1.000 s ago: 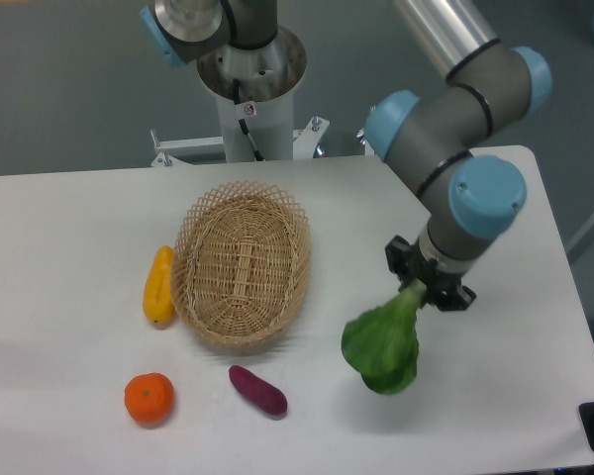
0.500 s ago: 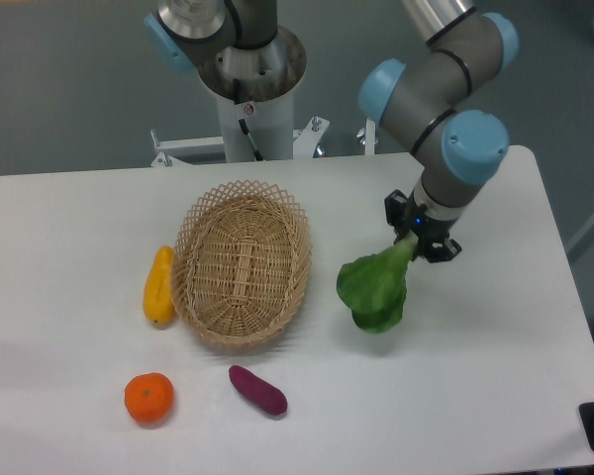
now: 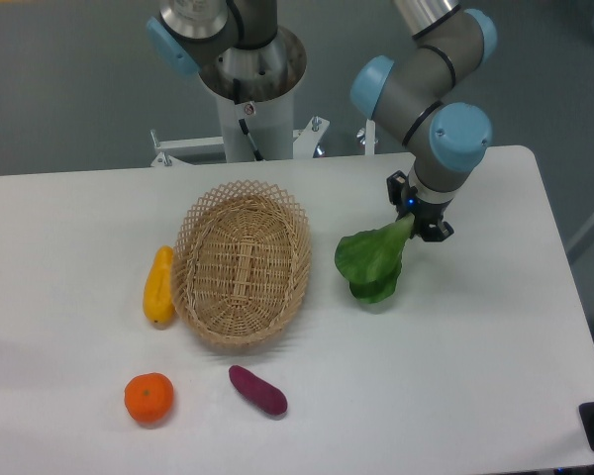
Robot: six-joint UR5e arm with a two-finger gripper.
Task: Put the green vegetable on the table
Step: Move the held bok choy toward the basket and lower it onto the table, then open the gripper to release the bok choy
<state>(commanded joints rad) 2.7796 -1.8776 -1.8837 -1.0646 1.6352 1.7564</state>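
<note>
A: Your end effector [image 3: 414, 220] is clamped on the pale stalk of the green vegetable [image 3: 373, 263], jaws closed around it, so you are carrying it by the thin end with the leafy head hanging down and to the left.

B: Where is the vegetable over the bench?

A: Right of the basket [image 3: 243, 263], near it but apart, above the bench [image 3: 495, 336]. A shadow sits just under the leaves. I cannot tell whether the lowest leaf is touching the surface or only close above it.

B: So which step are you on?

A: By my reading, the placing step: the vegetable is gripped and brought low, but not yet let go. The next move calls for you to settle it onto the bench if it is not down, then part the jaws and lift straight off the stalk so you do not drag it.

B: And the basket?

A: It looks empty; only the woven bottom shows. The other pieces lie on the bench outside it: a yellow piece [image 3: 159, 286] just beside its left rim, an orange [image 3: 148, 398] and a purple piece [image 3: 257, 390] in front.
</note>
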